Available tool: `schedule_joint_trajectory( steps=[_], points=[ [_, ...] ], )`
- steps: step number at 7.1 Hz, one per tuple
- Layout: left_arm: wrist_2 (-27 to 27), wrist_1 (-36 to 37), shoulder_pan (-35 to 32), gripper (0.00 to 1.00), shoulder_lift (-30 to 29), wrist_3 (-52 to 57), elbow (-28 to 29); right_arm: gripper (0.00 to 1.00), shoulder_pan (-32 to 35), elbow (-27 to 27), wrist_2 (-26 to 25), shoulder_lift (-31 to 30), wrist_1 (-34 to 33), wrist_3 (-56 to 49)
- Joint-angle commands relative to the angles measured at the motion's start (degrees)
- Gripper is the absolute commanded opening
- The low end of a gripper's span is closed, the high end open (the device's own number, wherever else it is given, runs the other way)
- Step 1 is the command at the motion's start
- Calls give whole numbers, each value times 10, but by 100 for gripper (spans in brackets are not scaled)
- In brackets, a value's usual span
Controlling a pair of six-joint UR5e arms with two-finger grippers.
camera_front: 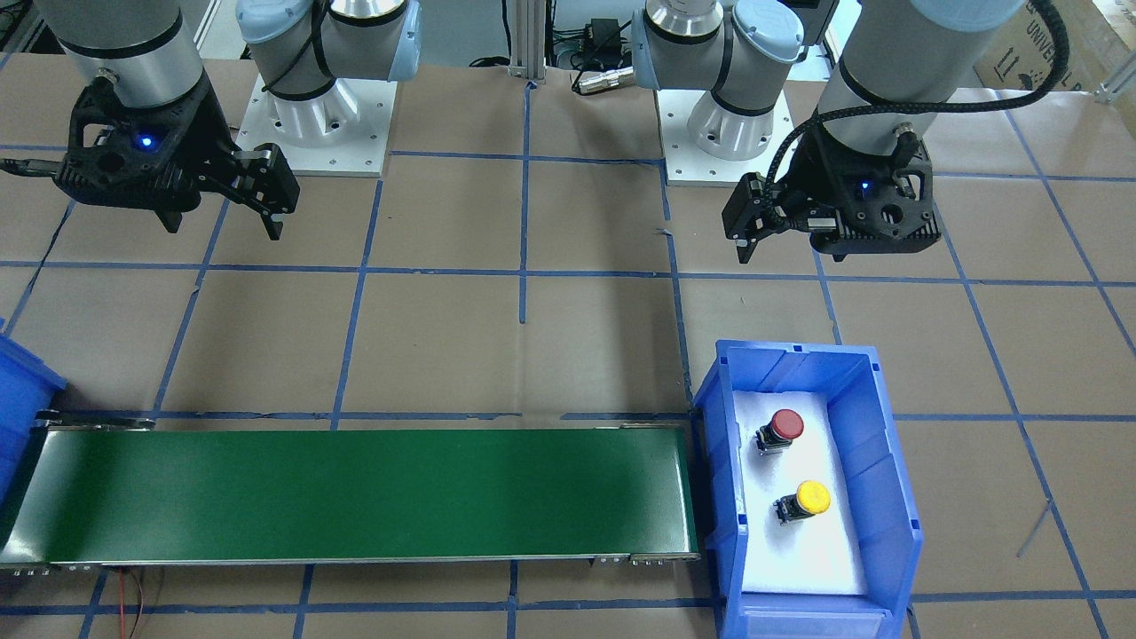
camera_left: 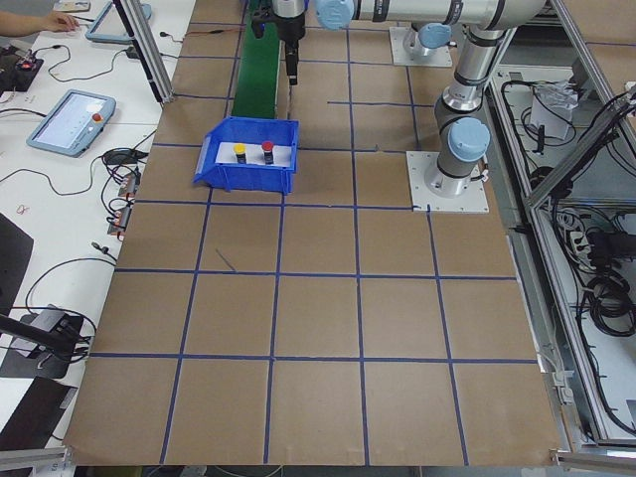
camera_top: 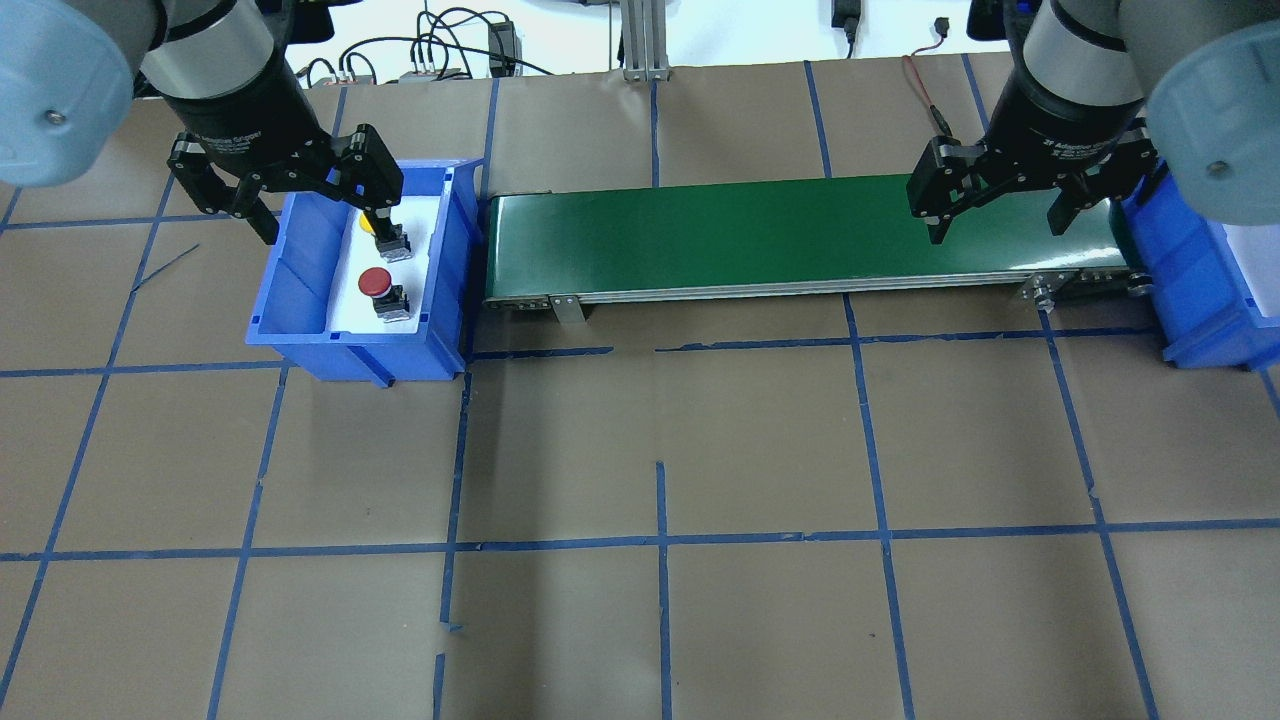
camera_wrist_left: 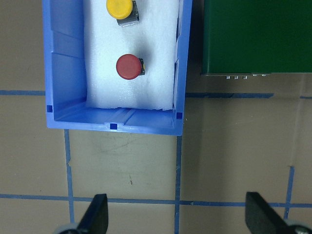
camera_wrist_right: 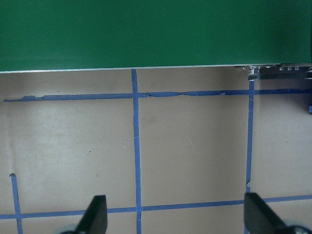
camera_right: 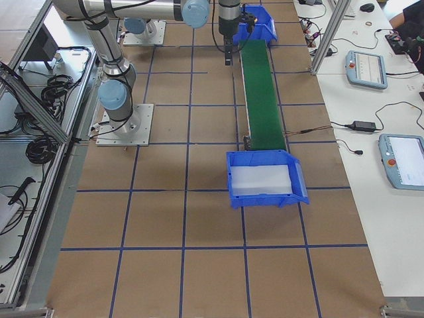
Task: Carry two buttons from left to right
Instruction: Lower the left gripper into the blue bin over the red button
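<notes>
While one bin [camera_front: 874, 461] holds two buttons [camera_front: 786, 426] [camera_front: 812, 497] | two grippers [camera_top: 322, 215] [camera_top: 998, 225] (spread)

Brown tabletop [camera_top: 760, 440] gridded with blue tape [camera_top: 662, 600], white side bench [camera_right: 397, 225] (teach pendants [camera_right: 366, 69] on it), aluminium posts [camera_right: 330, 33].

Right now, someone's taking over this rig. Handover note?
Left gripper: open, holding nothing, hovering over the table on the robot's side of the left blue bin.
Right gripper: open, holding nothing, over the table beside the green conveyor belt.
Red push-button and yellow push-button: both on the white foam in the left blue bin, apart from each other.
Done: nothing; neither button is on the belt or in the right blue bin.
Left: move both buttons to the right, probably by the belt.
</notes>
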Motion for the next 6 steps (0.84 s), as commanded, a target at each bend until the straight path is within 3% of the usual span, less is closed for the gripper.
schedule_joint_trajectory(
  steps=[1,3,5,6],
  points=[
    [1,-5,4,100,-2,1,3,100,3,0,1,0,1,0],
    [-7,30,28,100,-26,22,12,100,3,0,0,0,1,1],
    [-63,77,97,100,-104,64,13,100,3,3,0,0,1,1],
    [-69,112,99,100,-136,67,15,100,3,6,0,0,0,2]
  ],
)
